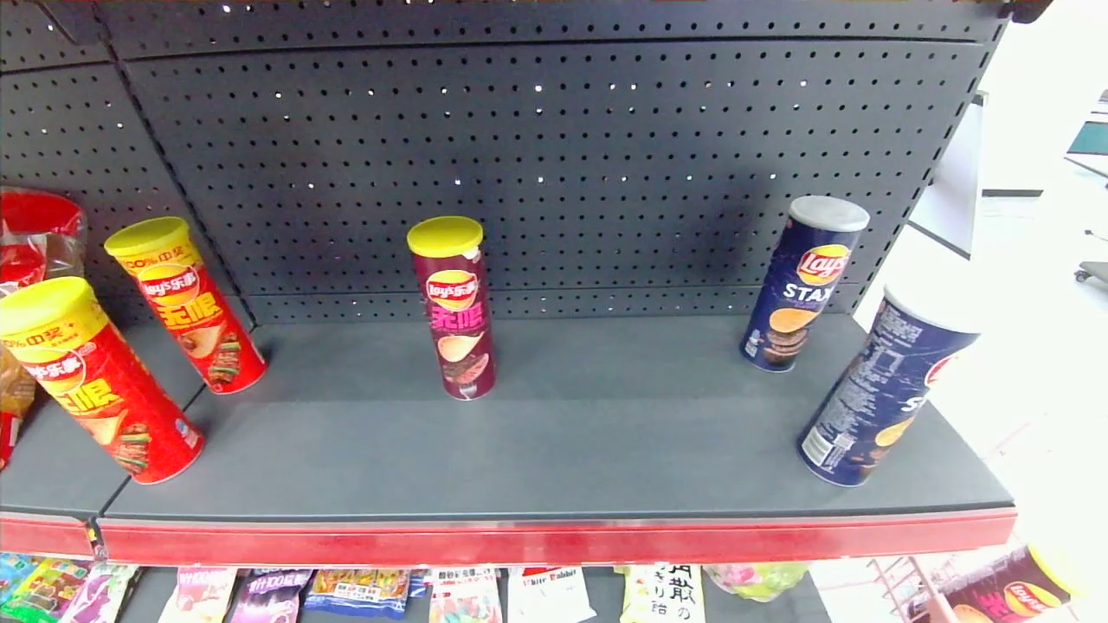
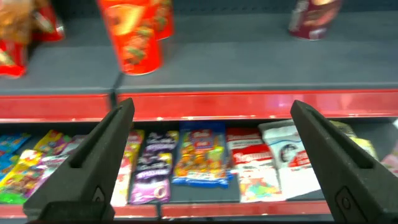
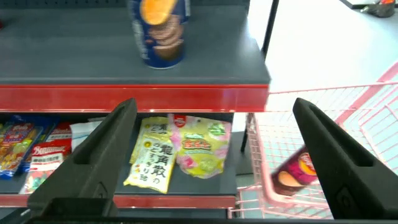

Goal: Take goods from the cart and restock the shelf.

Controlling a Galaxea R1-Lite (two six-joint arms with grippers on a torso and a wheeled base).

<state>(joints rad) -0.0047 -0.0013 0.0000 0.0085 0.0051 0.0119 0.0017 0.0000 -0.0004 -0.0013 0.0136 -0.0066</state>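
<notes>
On the grey shelf (image 1: 563, 450) stand two red chip cans (image 1: 186, 303) (image 1: 95, 381) at the left, a maroon can (image 1: 454, 307) in the middle and two navy cans (image 1: 801, 281) (image 1: 883, 389) at the right. A maroon can (image 1: 1008, 593) lies in the pink wire cart (image 1: 900, 580) at the lower right. My left gripper (image 2: 211, 106) is open and empty, facing the shelf's red front edge below a red can (image 2: 134, 34). My right gripper (image 3: 214, 102) is open and empty near the shelf's right end, with the cart (image 3: 373, 99) and its maroon can (image 3: 295, 174) beside it.
Several snack bags (image 1: 450, 593) lie on the lower shelf under the red edge (image 1: 554, 541). A bagged red item (image 1: 35, 234) sits at the far left. The perforated back panel (image 1: 537, 173) closes the shelf behind. Free room lies between the maroon and navy cans.
</notes>
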